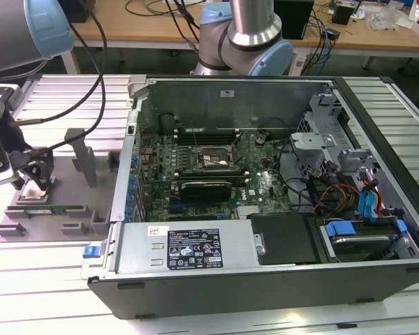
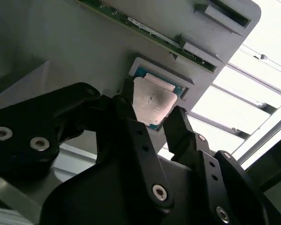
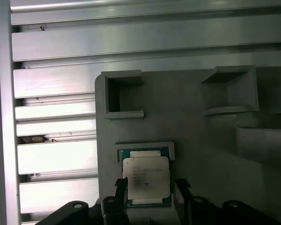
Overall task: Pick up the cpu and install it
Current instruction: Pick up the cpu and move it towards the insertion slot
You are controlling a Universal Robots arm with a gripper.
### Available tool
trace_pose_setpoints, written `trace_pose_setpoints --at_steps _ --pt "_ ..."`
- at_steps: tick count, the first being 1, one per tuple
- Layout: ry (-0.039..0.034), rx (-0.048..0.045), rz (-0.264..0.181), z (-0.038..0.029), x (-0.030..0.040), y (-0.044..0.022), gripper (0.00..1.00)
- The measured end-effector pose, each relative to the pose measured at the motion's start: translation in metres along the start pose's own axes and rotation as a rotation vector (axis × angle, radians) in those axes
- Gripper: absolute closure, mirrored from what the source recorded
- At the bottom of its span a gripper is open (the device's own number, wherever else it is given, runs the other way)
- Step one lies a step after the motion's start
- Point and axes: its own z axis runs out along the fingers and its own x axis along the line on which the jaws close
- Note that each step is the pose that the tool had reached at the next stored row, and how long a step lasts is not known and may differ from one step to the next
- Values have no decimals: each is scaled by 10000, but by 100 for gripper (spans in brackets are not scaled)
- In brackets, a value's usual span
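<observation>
The cpu point(image 3: 146, 178), a small square chip with a silver-grey top and teal edges, sits in a recess in a grey holder block point(image 3: 196, 131). In both wrist views my gripper point(image 3: 152, 190) straddles it, one black finger point(image 2: 124, 105) against one edge and the other finger point(image 2: 178, 124) against the opposite edge. The chip point(image 2: 152, 101) still rests in the recess. In the exterior view the gripper point(image 1: 35, 183) hangs over the holder point(image 1: 70, 213) at the exterior view's left, outside the open computer case. The dark motherboard socket point(image 1: 213, 159) lies inside the case.
A long green memory stick point(image 1: 56, 208) lies in the holder near the gripper. Upright grey posts point(image 1: 84, 157) rise from the holder. The case's side wall point(image 1: 129, 139) stands between holder and motherboard. Cables and drive bays point(image 1: 356, 188) fill the case's right side.
</observation>
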Motion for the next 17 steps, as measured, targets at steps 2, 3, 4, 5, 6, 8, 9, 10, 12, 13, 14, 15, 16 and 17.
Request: trace_pose_setpoints --at_steps 2,3,4,5,6,8,9,10,12,13,14,15,16,17 --pt "0 0 0 1 0 0 40" --pt "0 0 0 1 0 0 34" --pt "0 0 0 2 0 0 34" --pt "-2 -1 0 7 0 0 34" --pt "-6 -4 0 18 -1 0 34" --pt "0 0 0 67 0 -3 34" --pt "0 0 -7 96 0 -4 34" --pt "2 2 -44 104 0 -4 34" --pt "4 1 -118 127 0 -5 34" --pt "6 2 -149 144 0 -6 34" --pt "7 1 -187 155 0 -5 34" --pt "8 -3 -269 168 1 -2 34" --pt "7 -5 -373 176 1 2 34" --pt "4 -6 -488 193 4 12 34"
